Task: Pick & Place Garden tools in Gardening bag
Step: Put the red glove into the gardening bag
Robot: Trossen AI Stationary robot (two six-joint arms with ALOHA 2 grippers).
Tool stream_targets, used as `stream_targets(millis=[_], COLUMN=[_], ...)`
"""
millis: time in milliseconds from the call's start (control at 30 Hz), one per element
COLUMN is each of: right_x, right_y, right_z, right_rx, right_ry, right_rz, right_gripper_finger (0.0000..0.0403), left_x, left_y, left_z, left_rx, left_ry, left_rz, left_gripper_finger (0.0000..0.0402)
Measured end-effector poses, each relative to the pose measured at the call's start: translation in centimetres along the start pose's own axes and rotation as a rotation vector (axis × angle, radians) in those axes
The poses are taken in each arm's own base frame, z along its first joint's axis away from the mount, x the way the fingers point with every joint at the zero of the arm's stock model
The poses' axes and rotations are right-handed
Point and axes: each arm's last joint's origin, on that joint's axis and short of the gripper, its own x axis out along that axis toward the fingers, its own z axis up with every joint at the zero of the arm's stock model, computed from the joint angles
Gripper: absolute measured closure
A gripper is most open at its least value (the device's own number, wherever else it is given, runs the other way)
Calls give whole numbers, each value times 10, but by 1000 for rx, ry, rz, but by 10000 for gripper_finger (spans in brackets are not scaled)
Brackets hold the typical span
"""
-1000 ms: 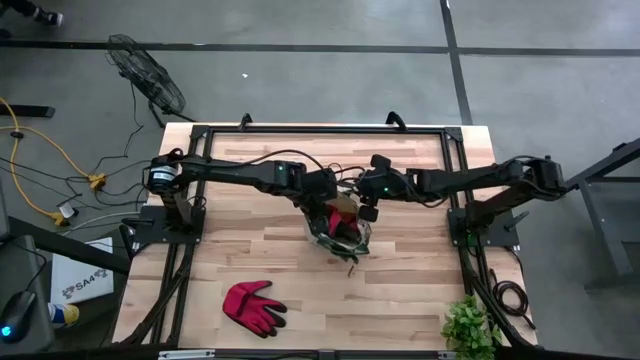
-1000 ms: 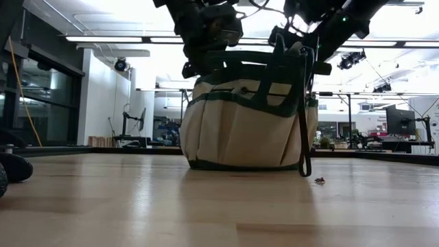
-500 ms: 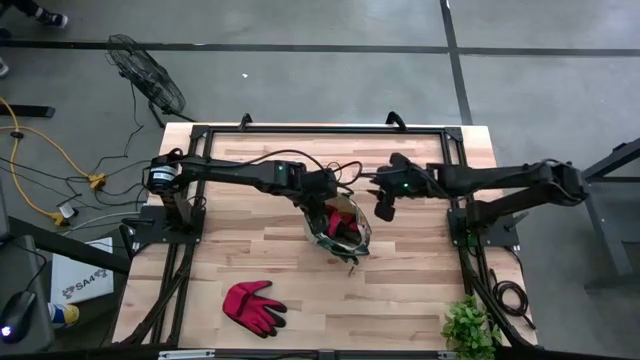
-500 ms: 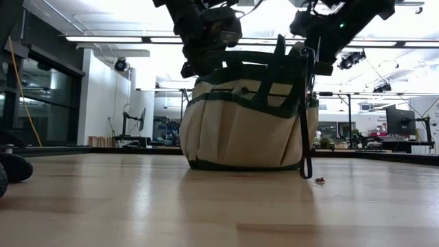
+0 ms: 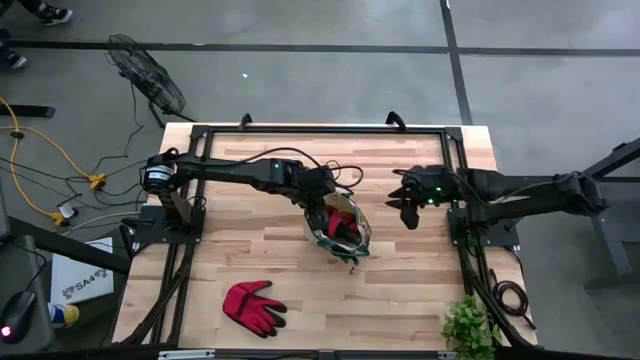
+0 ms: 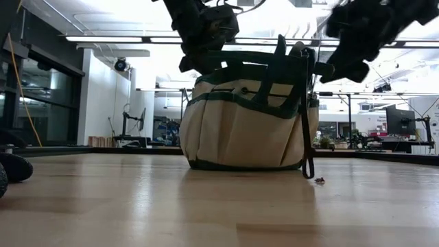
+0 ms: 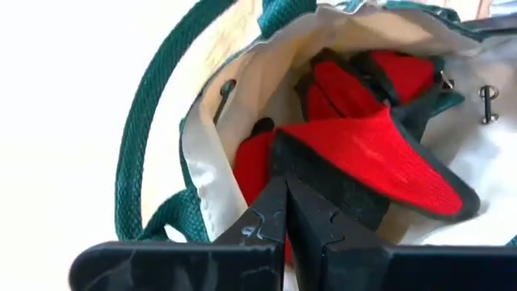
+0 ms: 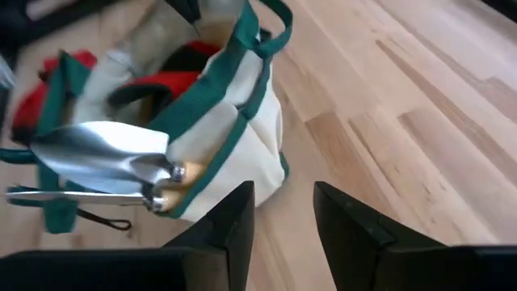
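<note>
The left gripper [image 7: 284,212], fingers pressed together with nothing visibly between them, hangs at the mouth of the gardening bag [image 5: 337,226], just over the black-and-red glove [image 7: 367,153] lying inside; the bag's dark green handle [image 7: 141,133] loops past that gripper on one side; seen from table height, the left arm comes down onto the bag's rim [image 6: 236,71] from above. The right gripper [image 8: 283,214], fingers parted and holding nothing, hovers over bare wood well off the bag's right side, clear of it; from its wrist, two silver trowels [image 8: 109,158] with wooden handles show standing in the bag's outer pockets, blades up. The bag stands upright near the middle of the wooden table [image 5: 420,290]; a red glove [image 5: 253,306] lies flat on the table toward the front edge, left of the bag and well apart from it; a leafy green plant [image 5: 469,325] sits at the table's front right corner.
</note>
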Motion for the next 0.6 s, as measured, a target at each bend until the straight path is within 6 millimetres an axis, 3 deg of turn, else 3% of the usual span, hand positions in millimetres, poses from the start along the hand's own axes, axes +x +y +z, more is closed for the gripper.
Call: stream_targets(millis=[300, 600], right_x=[-18, -4], right_y=[-3, -14], right_z=[-25, -58], right_rx=[116, 250], right_ry=[-236, -401], right_rz=[167, 268], right_gripper_finger=[286, 286], left_x=[-5, -11], left_y=[0, 1], left_z=[0, 0], left_rx=[0, -1], left_ry=[-7, -18], left_rz=[0, -1], left_gripper_finger=[401, 401])
